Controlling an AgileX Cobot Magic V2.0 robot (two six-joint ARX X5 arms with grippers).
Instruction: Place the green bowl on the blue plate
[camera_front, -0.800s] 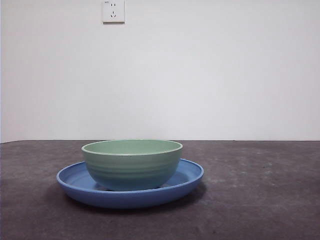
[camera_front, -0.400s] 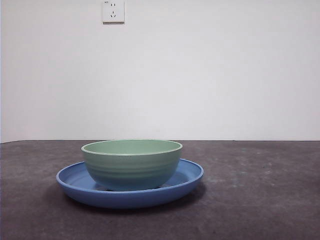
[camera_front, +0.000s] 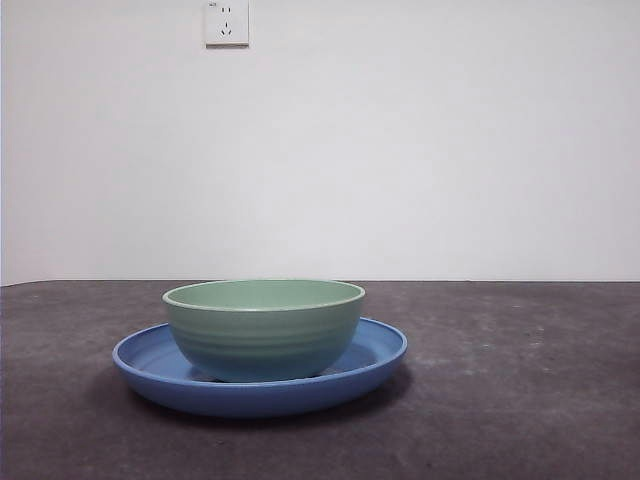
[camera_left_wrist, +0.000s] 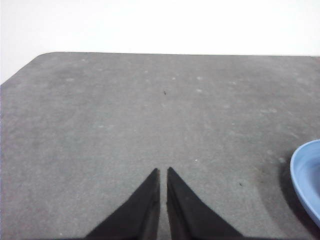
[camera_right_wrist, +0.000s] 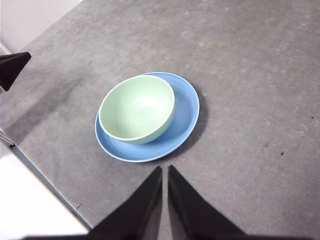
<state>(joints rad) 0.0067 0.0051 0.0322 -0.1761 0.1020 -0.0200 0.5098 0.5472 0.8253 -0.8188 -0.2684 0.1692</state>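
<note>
The pale mint-green ridged bowl (camera_front: 263, 328) sat inside the wide glossy blue plate (camera_front: 150, 365), seemingly off-centre toward one rim. Both the left gripper (camera_left_wrist: 163, 172) and right gripper (camera_right_wrist: 164, 170) hung clear with jaws pressed together, holding nothing. A careless returning arm might nudge the bowl; nothing else crowded the grey table (camera_front: 520, 380).

The grey table (camera_front: 520, 400) bears only the blue plate (camera_front: 150, 372).
</note>
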